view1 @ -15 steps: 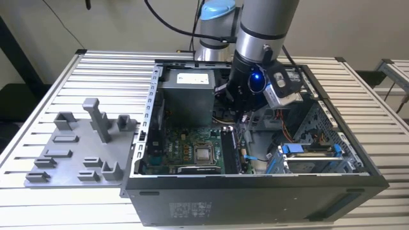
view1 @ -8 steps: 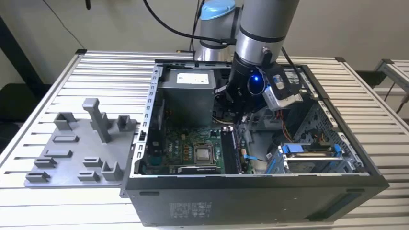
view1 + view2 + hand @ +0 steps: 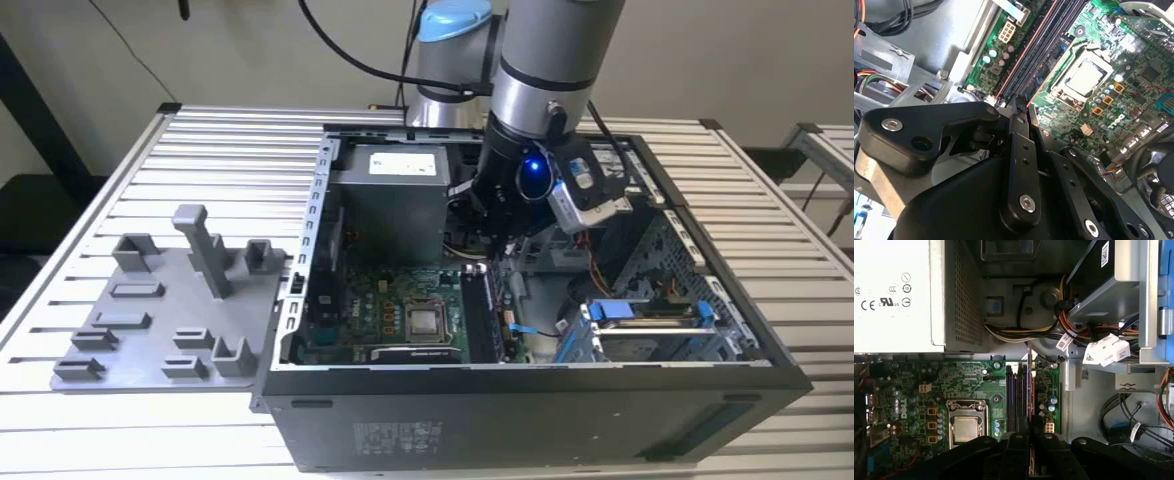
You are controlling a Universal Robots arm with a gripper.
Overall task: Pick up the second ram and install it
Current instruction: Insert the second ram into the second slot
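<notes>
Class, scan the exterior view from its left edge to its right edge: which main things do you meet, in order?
Grey fixture tray → power supply box → processor socket on the motherboard → the arm's gripper reaching down over the memory slots → blue-handled drive cage.

Silver-grey arm (image 3: 554,50) with a pale blue joint cap (image 3: 454,20), black cables and a blue light; matte black gripper (image 3: 1019,107) linkages carry silver screws.
</notes>
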